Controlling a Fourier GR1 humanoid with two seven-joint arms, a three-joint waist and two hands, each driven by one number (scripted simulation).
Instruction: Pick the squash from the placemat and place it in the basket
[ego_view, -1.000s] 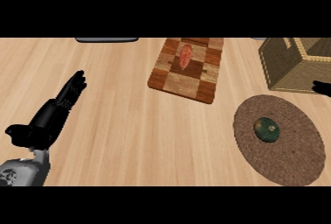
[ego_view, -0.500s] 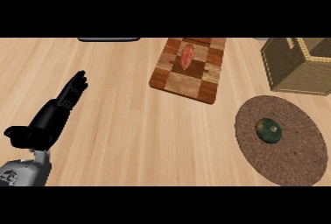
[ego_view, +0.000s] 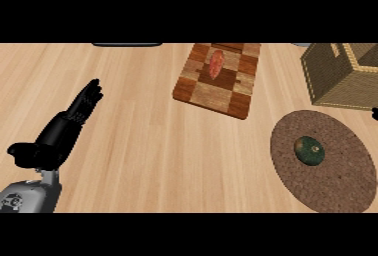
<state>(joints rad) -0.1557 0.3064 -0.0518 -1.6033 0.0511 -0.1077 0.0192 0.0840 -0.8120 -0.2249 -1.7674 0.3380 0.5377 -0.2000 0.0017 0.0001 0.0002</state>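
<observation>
The robot's black left hand (ego_view: 63, 130) sits at the left side of the light wooden counter (ego_view: 148, 150), with its fingers straight and together, pointing up and a little to the right. It holds nothing and looks like it is just resting there. At the far right edge there is a tiny black bit (ego_view: 375, 114), between the basket and the mat. It may be part of the right hand, but so little shows that I cannot tell if its fingers are apart or curled. The small round dark green squash (ego_view: 310, 150) lies near the middle of the round brown woven placemat (ego_view: 288, 175), at the lower right. Nothing touches it. Just above the mat stands the square tan wicker basket (ego_view: 343, 75), in the top right corner, and its open top is partly cut off by the edge. In the middle at the top lies a brown checkered wooden cutting board (ego_view: 236, 90) with a long reddish piece of food (ego_view: 215, 64) on it, which has nothing to do with this job. I think the picking step has not begun yet. Next, a hand needs to come over the squash, go down, and curl around it. The right hand is much nearer. After that the squash only needs a short lift up and over the basket wall.
</observation>
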